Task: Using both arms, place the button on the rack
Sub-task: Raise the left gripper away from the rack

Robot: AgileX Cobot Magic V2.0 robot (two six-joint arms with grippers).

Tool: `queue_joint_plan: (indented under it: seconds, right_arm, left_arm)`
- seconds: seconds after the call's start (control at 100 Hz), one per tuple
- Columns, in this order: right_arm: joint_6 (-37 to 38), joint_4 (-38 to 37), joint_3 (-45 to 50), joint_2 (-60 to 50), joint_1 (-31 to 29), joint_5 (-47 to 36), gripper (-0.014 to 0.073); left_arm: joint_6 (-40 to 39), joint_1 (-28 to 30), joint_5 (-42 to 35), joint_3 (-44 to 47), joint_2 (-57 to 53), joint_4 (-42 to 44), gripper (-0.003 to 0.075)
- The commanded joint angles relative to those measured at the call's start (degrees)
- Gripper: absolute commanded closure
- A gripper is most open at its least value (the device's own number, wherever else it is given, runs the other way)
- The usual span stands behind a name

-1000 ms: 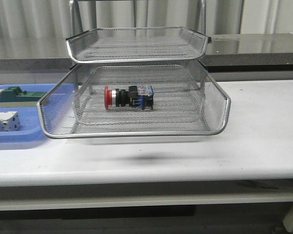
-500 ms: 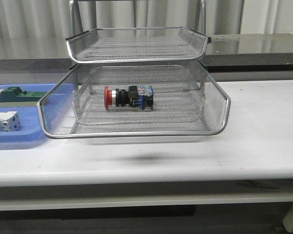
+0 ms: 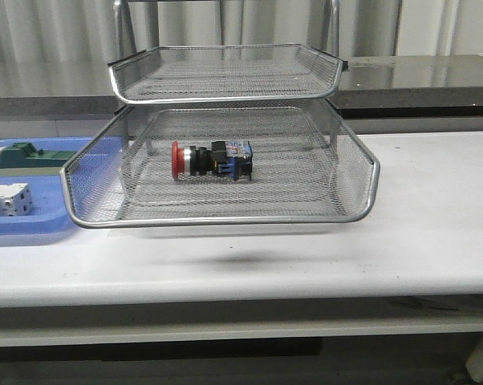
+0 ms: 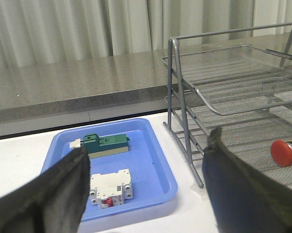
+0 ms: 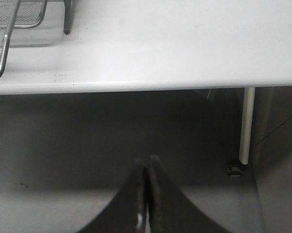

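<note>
The button (image 3: 212, 160) lies on its side in the lower tier of the silver wire rack (image 3: 362, 184), red cap to the left, blue block to the right. Its red cap also shows in the left wrist view (image 4: 283, 153) inside the rack (image 4: 185, 121). My left gripper (image 4: 146, 155) is open and empty, held above the table's left part near the blue tray. My right gripper (image 5: 148, 162) is shut and empty, above the table's front edge, with a corner of the rack (image 5: 5, 43) in its view. Neither gripper shows in the front view.
A flat blue tray (image 3: 17, 228) sits left of the rack with a green block (image 3: 21, 158) and a white block (image 3: 5, 199); both also show in the left wrist view, green (image 4: 105, 144) and white (image 4: 111, 187). A table leg (image 5: 245, 126) stands at the right.
</note>
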Motion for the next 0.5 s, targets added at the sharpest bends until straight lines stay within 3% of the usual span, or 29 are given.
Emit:
queue_joint_plan:
  seconds: [0.0,0.25,0.49]
  right_arm:
    - [-0.1,-0.8,-1.9,0.4,0.0,-3.2,0.066]
    - [-0.1,-0.8,-1.9,0.4,0.0,-3.2,0.066]
    - [-0.1,-0.8,-1.9,0.4,0.0,-3.2,0.066]
  left_arm:
    - [-0.6,0.0,-4.8,-1.6,0.6,-0.7,0.036]
    - [-0.6,0.0,-4.8,-1.6,0.6,-0.7,0.0743]
    - [-0.6,0.0,-4.8,-1.6,0.6,-0.7,0.0741]
